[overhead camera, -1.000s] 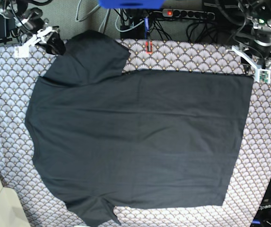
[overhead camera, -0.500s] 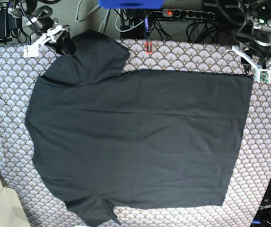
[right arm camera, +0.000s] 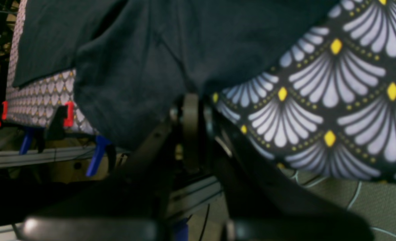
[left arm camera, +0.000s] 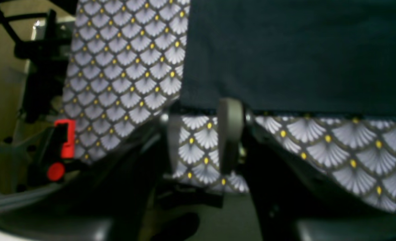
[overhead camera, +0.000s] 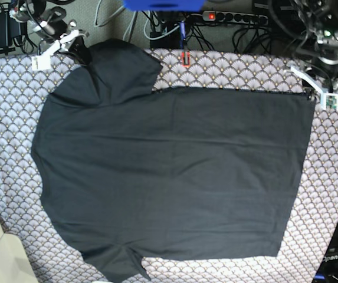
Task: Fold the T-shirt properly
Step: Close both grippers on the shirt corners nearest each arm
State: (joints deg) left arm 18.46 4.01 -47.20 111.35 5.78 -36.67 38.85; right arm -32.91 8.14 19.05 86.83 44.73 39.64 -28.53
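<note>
A table draped in a fan-patterned cloth (overhead camera: 227,68) is seen from above, and most of it is covered by the black T-shirt (overhead camera: 174,177), which is spread flat with its hem toward the left gripper and its sleeves toward the right gripper. One sleeve (overhead camera: 121,65) is laid out right beside the right gripper (overhead camera: 77,47), at the table's far corner; the other sleeve (overhead camera: 118,262) lies at the opposite edge, well apart from both claws. In the right wrist view the right gripper's (right arm camera: 191,100) jaws are seen pressed together on the dark fabric (right arm camera: 137,73) at the sleeve's edge, which is bunched just ahead of the fingers. The left gripper (overhead camera: 319,88) is placed at the shirt's hem corner. In the left wrist view, its fingers (left arm camera: 229,134) are held apart over patterned cloth (left arm camera: 124,83), the tips right at the hem (left arm camera: 285,107); contact with it cannot be made out. Red clamps (left arm camera: 65,137) are fixed at the table edge to the side of that claw.
</note>
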